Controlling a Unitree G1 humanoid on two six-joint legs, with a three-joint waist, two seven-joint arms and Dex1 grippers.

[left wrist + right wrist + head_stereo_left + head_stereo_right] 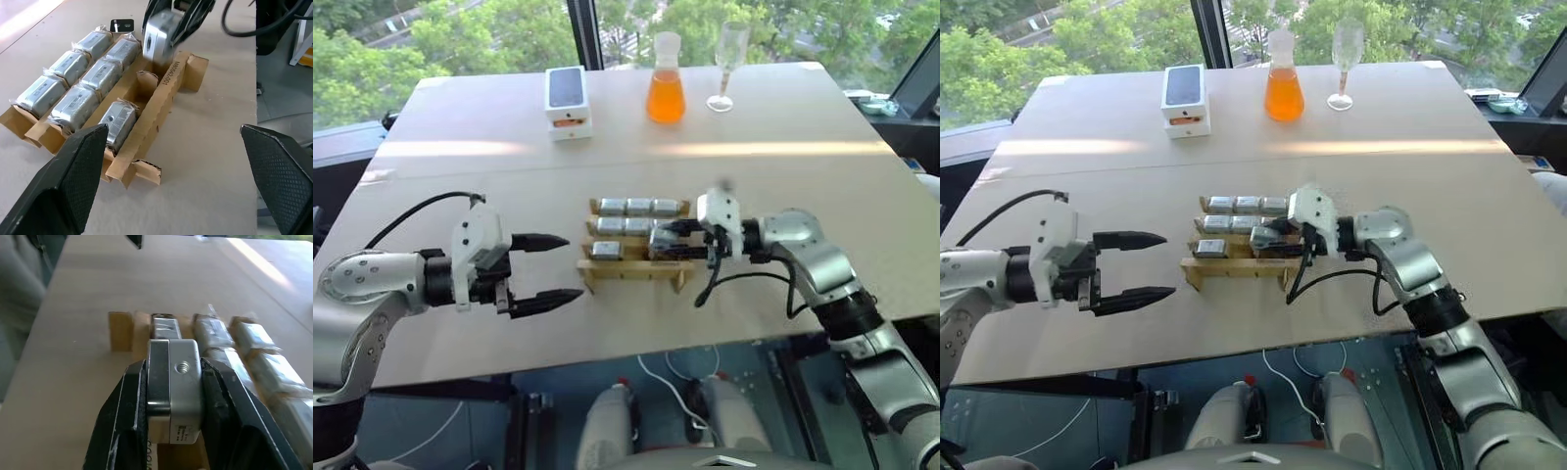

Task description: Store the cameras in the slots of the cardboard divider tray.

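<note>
The tan cardboard divider tray (628, 276) lies mid-table. Several silvery cameras (638, 206) fill its two back rows, and one more (116, 121) sits in the front row's left slot. My right gripper (677, 241) is shut on another camera (174, 377), held level just above the tray's front right slots; the black fingers (226, 401) clamp its two sides. To the left of the tray my left gripper (571, 266) hovers open and empty, pointing at the tray, its fingertips (68, 181) spread wide.
At the table's far side stand a white phone box (569, 101), a flask of orange liquid (666, 90) and an empty wine glass (726, 61). The table's front edge (636, 357) runs some way below the tray. Cables hang from both wrists.
</note>
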